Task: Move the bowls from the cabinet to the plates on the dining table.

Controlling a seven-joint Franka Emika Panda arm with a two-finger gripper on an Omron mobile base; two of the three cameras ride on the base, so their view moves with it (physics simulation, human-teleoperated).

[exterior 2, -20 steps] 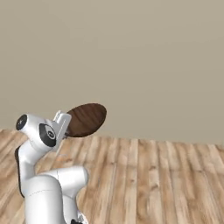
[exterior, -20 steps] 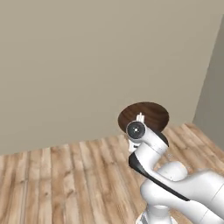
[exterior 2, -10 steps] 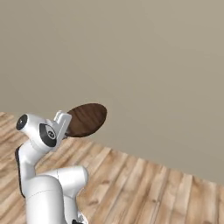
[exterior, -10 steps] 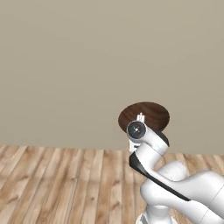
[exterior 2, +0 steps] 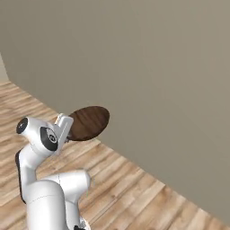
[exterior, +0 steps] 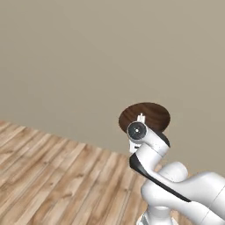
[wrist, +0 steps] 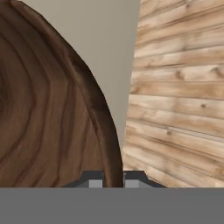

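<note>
A dark brown, wood-grained bowl [exterior: 147, 115] hangs in the air in front of the arm, its rim pinched by my gripper [exterior: 141, 119], which is shut on it. From the right base view the bowl [exterior 2: 90, 122] sits tilted just past the hand, and the gripper [exterior 2: 67, 127] grips its near edge. In the hand view the bowl [wrist: 48, 113] covers the left half, with its rim running down between the two fingertips [wrist: 95, 183]. The cabinet, the plates and the dining table are out of view.
A plain beige wall [exterior: 88, 57] fills the background. Light wooden floorboards [exterior: 48, 176] stretch below it. A wall corner [exterior 2: 3, 67] shows at the far left of the right base view.
The whole scene has swept sideways in both base views as the base turns; the wall corner has left the left base view. The arm and the held bowl keep the same pose.
</note>
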